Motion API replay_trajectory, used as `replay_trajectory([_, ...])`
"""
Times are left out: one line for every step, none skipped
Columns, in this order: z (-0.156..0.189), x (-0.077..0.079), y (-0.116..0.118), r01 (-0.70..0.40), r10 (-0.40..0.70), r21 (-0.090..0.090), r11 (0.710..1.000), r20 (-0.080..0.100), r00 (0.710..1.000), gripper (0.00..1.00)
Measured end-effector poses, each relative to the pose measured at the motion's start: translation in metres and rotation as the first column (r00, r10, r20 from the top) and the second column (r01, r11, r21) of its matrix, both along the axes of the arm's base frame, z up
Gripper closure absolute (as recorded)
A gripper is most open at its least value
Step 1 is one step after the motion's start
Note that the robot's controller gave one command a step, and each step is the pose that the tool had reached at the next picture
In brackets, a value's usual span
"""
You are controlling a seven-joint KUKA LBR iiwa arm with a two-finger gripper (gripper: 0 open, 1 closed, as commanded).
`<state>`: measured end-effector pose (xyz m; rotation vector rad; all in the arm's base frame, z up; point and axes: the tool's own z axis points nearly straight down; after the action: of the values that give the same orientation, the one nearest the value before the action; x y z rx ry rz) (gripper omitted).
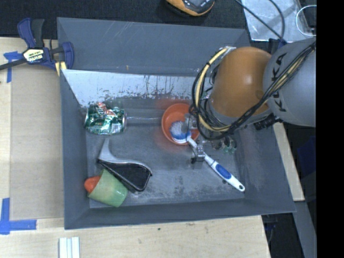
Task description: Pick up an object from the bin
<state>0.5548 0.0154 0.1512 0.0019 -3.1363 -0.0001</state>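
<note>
Blue-and-white dish brush, flat, bin's right.

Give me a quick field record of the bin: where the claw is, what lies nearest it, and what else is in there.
claw: right of centre, low in the bin, under the arm's orange cover
nearest: white-and-blue dish brush, one end at the claw, the other towards the front right
also close: orange bowl, just left of the claw
back left: crushed green can
front left: black pad with a grey handle, green cup on its side
</note>
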Motion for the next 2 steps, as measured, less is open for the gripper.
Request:
replay_trajectory([0.005,0.002,0.000,0.001,-0.001,0.000,1.000,0.009,1.000,0.00])
replay_trajectory([-0.083,0.034,-0.029,0.226,-0.226,-0.002,0.974,0.002,0.974,0.00])
